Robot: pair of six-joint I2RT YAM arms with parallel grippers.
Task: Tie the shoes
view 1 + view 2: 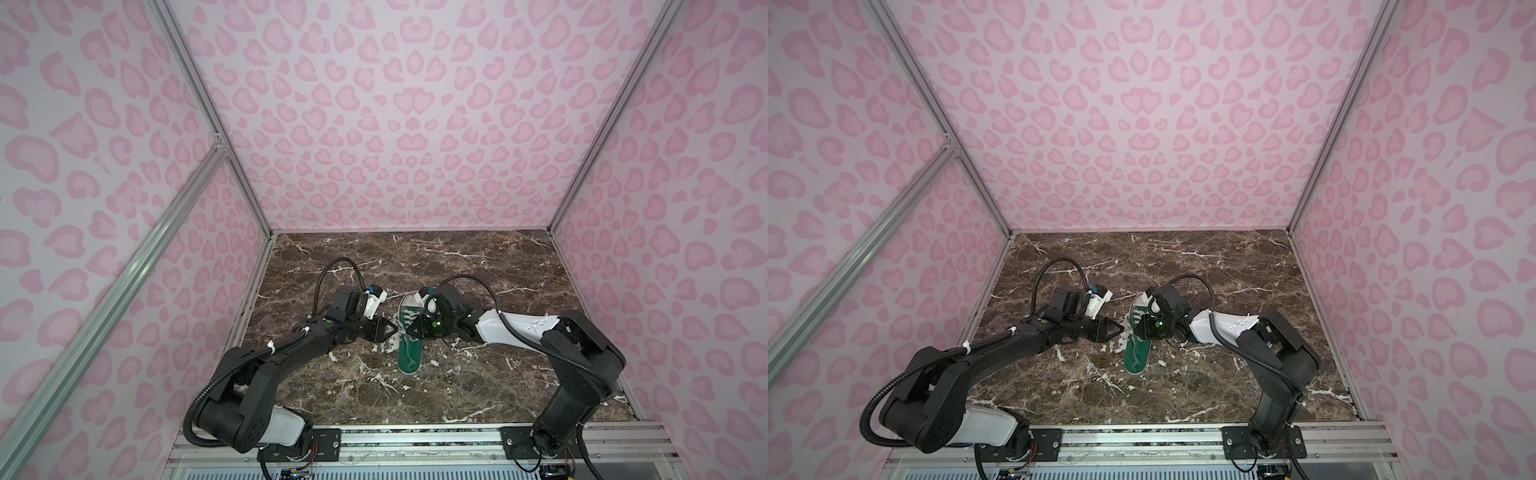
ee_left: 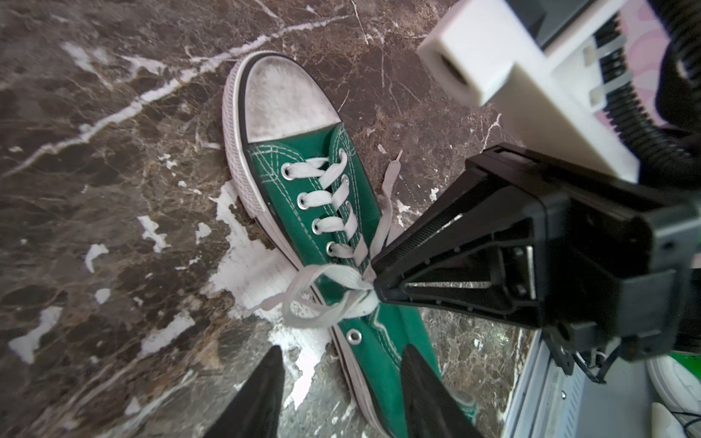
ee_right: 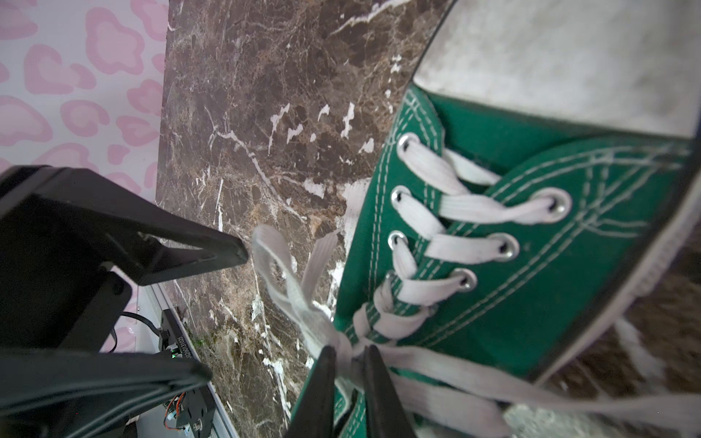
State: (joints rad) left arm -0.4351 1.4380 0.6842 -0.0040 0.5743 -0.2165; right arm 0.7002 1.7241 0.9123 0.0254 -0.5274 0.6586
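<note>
Now | left fingers (image 2: 337,390) apart beside sneaker (image 2: 322,212) | right fingers (image 3: 347,364) clamped on lace (image 3: 303,299)

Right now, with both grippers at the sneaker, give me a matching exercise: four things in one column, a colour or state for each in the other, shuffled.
1 left gripper
2 right gripper
3 toe cap
4 canvas upper

A green
B shut on the lace
C white
D open, holding nothing

Pairs: 1-D, 2-B, 3-C, 4-A
</note>
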